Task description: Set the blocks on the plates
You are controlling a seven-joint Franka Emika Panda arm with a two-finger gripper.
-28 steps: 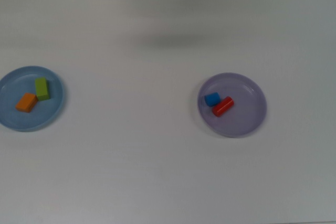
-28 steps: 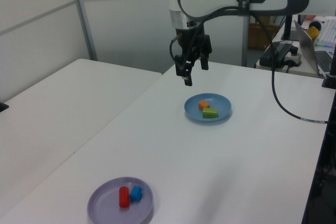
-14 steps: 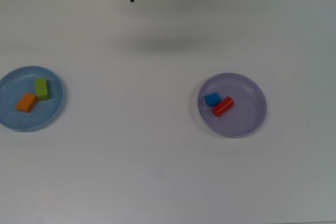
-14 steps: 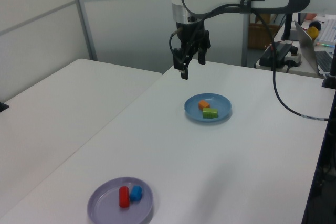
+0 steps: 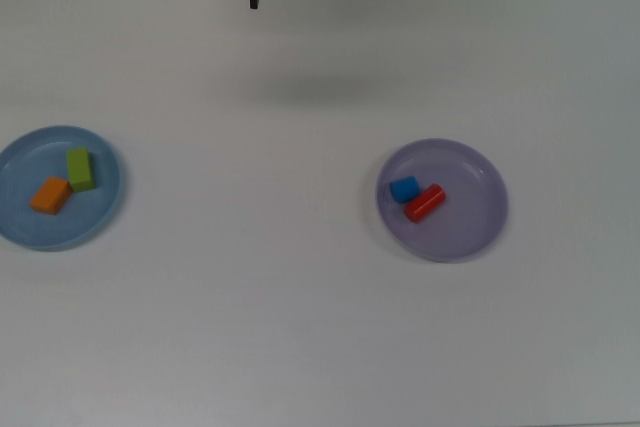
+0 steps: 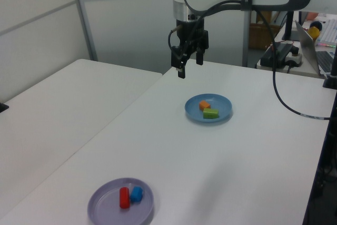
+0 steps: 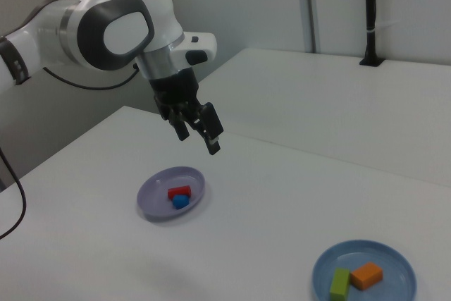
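Two plates are sitting on the white worktop (image 5: 300, 327), well apart, and four blocks are lying on them, two to each. In the left view, the lavender plate (image 6: 105, 207) is lying nearest the camera, carrying the red block (image 6: 124, 197) and the blue block (image 6: 137, 194), which are touching side by side. Farther back in the left view, the light blue plate (image 6: 221, 108) is holding the orange block (image 6: 205, 105) and the lime-green block (image 6: 211, 113), just beside each other. In the top view, the light blue plate is being cut off at the top view's left edge.

Beyond both plates, the one end effector (image 6: 189, 66) is hanging in the air above the worktop, touching nothing, with its two fingers (image 7: 212, 140) standing apart and nothing between them. In the top view, only the finger ends are showing at the upper edge; the arm above them is out of frame. A second white table (image 6: 58, 104) is standing alongside in the left view.
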